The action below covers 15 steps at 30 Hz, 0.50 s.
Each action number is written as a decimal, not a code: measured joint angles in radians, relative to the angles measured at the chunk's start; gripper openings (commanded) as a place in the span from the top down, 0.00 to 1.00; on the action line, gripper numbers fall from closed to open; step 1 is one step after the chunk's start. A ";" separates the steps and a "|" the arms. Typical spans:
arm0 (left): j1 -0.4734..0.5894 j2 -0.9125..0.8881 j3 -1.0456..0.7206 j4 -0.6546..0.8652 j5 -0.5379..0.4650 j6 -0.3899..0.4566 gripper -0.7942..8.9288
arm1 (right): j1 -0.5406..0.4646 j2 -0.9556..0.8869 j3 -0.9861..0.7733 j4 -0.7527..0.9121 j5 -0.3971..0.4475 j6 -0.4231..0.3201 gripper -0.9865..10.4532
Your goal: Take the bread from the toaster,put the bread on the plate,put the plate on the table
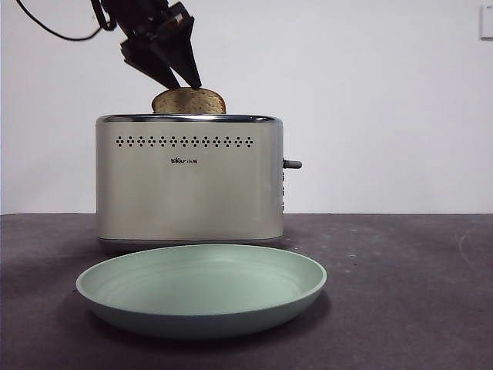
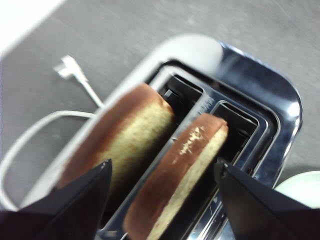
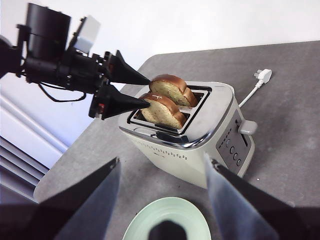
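Bread (image 3: 161, 111) stands on edge in the toaster (image 3: 200, 137) slot nearer the plate (image 1: 202, 297), lengthwise along it, directly beneath the left pincer (image 3: 145, 91), jaws spread, empty.

Left claw (image 2: 162, 172) open over toaster (image 2: 260, 95); bread (image 2: 185, 175) and darker slice (image 2: 125, 135) in slots.

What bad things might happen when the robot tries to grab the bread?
Two slices sit close together in the toaster, and the left end effector is open right at them, so it might pinch the wrong slice or both. The bread could also slip and miss the plate, which lies in front of the toaster.
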<state>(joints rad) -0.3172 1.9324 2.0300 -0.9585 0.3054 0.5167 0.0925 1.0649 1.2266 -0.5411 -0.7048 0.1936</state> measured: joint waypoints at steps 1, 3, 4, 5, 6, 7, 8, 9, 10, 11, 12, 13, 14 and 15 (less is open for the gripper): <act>0.000 0.005 0.000 0.000 0.003 0.000 0.56 | 0.000 0.000 0.000 -0.003 0.000 0.000 0.67; 0.000 0.014 0.000 0.000 0.009 0.001 0.57 | 0.000 0.000 0.000 -0.006 0.000 0.000 0.67; 0.000 0.019 0.000 0.000 0.011 0.005 0.57 | 0.000 0.000 0.000 -0.006 0.000 0.000 0.67; 0.000 0.023 0.000 0.001 0.012 0.007 0.57 | 0.000 0.000 0.000 -0.007 0.000 0.000 0.67; 0.000 0.029 0.000 0.001 0.012 0.008 0.57 | 0.000 0.000 0.000 -0.008 0.000 0.000 0.67; 0.000 0.037 0.001 0.002 0.012 0.008 0.57 | 0.000 0.000 0.000 -0.010 0.000 0.000 0.67; 0.000 0.045 0.001 0.001 0.011 0.008 0.57 | 0.000 0.000 0.000 -0.012 0.000 0.000 0.67; 0.000 0.054 0.001 0.003 0.011 0.008 0.59 | 0.000 0.000 0.000 -0.014 0.000 0.000 0.67; 0.000 0.063 0.001 0.002 0.010 0.008 0.67 | 0.000 0.000 0.000 -0.017 0.000 0.000 0.67; 0.000 0.069 0.001 0.002 0.011 0.008 0.77 | 0.000 0.000 0.000 -0.021 0.000 -0.001 0.67; -0.001 0.073 0.001 0.002 0.011 0.008 0.87 | 0.000 0.000 0.000 -0.027 0.000 -0.001 0.67; -0.003 0.073 0.001 0.002 0.012 0.008 0.94 | 0.000 0.000 0.000 -0.032 0.000 -0.001 0.67; -0.006 0.071 0.001 0.002 0.012 0.008 0.93 | 0.000 0.000 0.000 -0.035 0.001 -0.001 0.67; -0.007 0.069 0.001 0.002 0.012 0.010 0.93 | 0.000 0.000 0.000 -0.035 0.001 -0.002 0.67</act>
<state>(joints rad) -0.3244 2.0010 2.0308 -0.9562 0.3172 0.5266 0.0925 1.0649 1.2266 -0.5762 -0.7036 0.1921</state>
